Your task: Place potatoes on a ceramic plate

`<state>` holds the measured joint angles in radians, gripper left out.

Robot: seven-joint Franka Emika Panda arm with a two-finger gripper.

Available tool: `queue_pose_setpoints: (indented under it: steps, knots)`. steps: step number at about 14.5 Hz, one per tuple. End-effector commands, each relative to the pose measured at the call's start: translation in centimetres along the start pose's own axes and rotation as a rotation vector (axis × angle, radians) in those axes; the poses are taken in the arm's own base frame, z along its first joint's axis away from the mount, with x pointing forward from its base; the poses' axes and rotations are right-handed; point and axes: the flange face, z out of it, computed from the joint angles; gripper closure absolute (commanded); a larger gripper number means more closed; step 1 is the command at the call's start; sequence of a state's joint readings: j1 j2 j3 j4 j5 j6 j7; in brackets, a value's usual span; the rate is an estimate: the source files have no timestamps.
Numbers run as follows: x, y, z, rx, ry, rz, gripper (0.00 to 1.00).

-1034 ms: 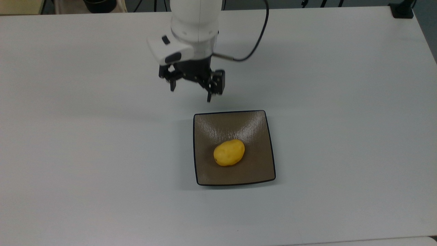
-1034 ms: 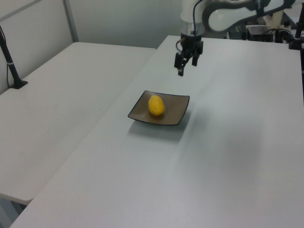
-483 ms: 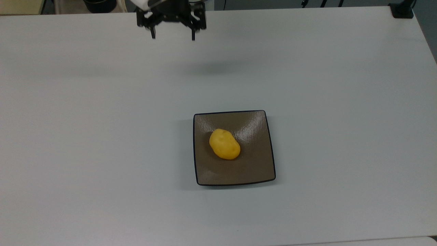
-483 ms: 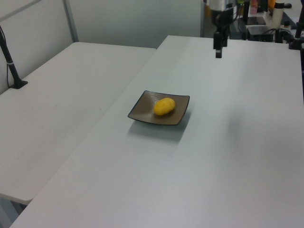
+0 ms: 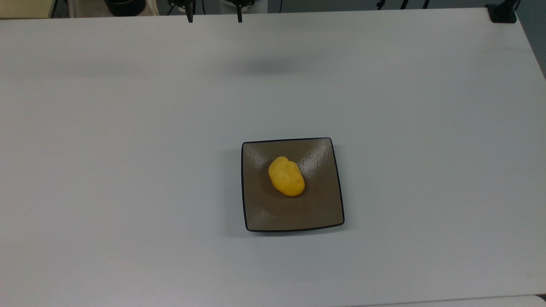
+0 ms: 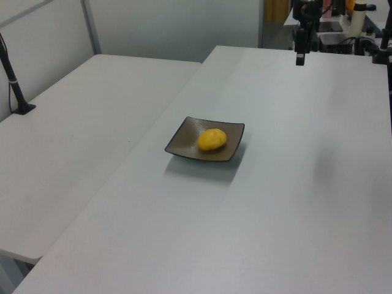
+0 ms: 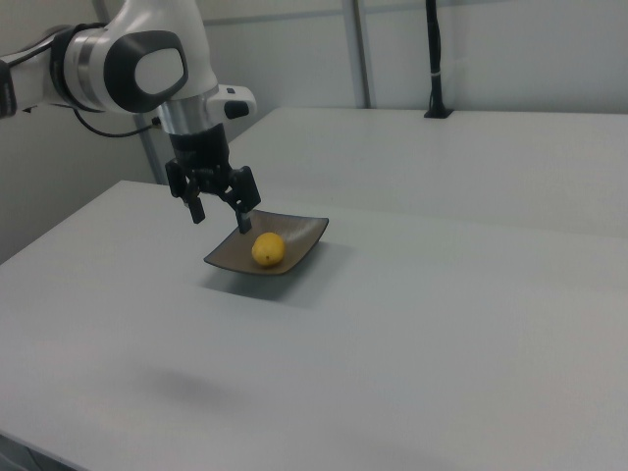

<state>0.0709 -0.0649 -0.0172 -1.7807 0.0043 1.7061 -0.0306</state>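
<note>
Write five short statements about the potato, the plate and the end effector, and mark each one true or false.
1. The potato lies on the plate. True.
2. The plate is round and white. False: it is square and glossy brown with a thin dark rim.
3. The end effector is shut on the potato. False: its fingers stand apart and hold nothing.
4. The plate rests on a pale grey table. True.
5. The potato hangs over the plate's rim. False: it sits near the middle, clear of every edge.
</note>
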Motion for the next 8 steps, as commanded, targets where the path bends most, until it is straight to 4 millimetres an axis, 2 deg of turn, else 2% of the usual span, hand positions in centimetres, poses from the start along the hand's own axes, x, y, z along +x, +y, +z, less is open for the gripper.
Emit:
queue_pose_setpoints:
  steps: [1,8]
  knots:
    - [-0.58,-0.18,0.65,0.025,0.0,-0.009,0.0]
    - [-0.35,0.2,0.89,0.021,-0.002,-0.012,0.0]
